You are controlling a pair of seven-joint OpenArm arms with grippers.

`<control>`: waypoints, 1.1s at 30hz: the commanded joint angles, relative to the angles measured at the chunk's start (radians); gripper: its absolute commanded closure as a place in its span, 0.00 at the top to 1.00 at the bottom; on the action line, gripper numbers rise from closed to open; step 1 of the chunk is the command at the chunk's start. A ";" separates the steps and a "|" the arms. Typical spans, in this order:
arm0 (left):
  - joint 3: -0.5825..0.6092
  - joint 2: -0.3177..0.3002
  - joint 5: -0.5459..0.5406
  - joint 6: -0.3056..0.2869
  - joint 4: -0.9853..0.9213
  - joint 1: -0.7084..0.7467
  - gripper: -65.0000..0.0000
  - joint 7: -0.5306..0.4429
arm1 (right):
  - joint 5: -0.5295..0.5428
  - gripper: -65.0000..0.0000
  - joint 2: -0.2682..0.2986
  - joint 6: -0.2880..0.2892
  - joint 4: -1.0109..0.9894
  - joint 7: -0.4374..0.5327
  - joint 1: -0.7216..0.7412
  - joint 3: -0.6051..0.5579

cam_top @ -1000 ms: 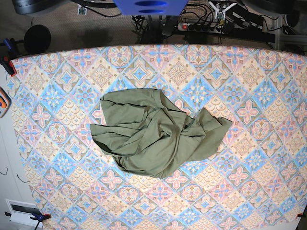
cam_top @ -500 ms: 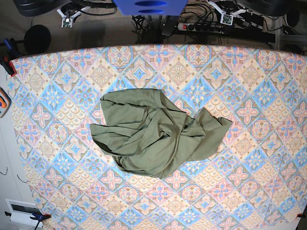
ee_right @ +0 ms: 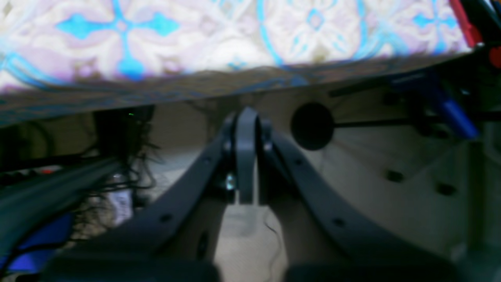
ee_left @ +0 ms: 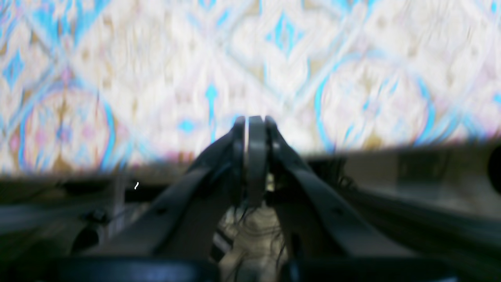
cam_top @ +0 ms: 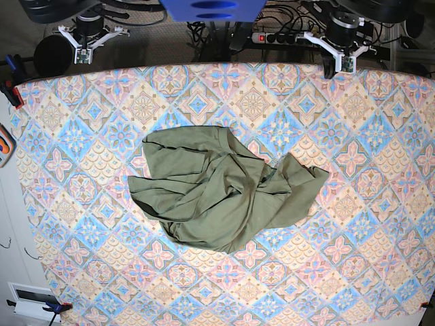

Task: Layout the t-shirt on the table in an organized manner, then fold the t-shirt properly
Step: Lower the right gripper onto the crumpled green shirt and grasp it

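The olive-green t-shirt [cam_top: 217, 193] lies crumpled in a heap in the middle of the table [cam_top: 353, 224], one part trailing to the right. My left gripper [cam_top: 344, 65] hangs shut and empty at the table's far edge on the right, well away from the shirt. My right gripper [cam_top: 82, 57] is shut and empty just behind the far left edge. The left wrist view shows shut fingers [ee_left: 253, 121] over blurred table pattern [ee_left: 352, 78]. In the right wrist view the shut fingers [ee_right: 246, 113] are below the table edge [ee_right: 195, 35]. Neither wrist view shows the shirt.
A power strip [cam_top: 285, 37] with cables lies on the floor behind the table. A black round object [cam_top: 53, 54] sits beside the right gripper. A red clamp [cam_top: 12, 92] grips the far left corner. An orange item [cam_top: 4, 142] is off the left edge.
Both arms have come forward into the base view, from behind the table to its far edge. The shirt has not moved.
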 commanded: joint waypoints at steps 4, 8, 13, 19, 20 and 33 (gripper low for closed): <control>-0.055 -0.004 0.000 0.004 0.016 -0.066 0.05 -0.018 | -0.001 0.00 0.005 0.000 0.018 0.024 0.070 -0.077; -0.064 -0.004 0.001 0.004 0.015 -0.115 0.22 -0.016 | 0.001 0.00 0.005 0.000 0.016 -0.013 0.140 -0.151; -0.058 -0.004 0.004 0.004 0.006 -0.242 0.33 0.077 | 0.001 0.00 0.005 0.001 0.016 -0.131 0.290 -0.258; -0.057 0.002 0.001 0.004 0.001 -0.457 0.33 0.350 | 0.001 0.00 0.005 0.001 0.016 -0.216 0.390 -0.390; -0.050 0.002 0.001 0.004 -0.001 -0.486 0.33 0.373 | 0.001 0.00 0.005 0.001 0.016 -0.223 0.401 -0.410; 0.086 0.002 0.000 0.004 -0.044 -0.626 0.34 0.504 | 0.001 0.31 0.004 0.001 0.015 -0.329 0.534 -0.611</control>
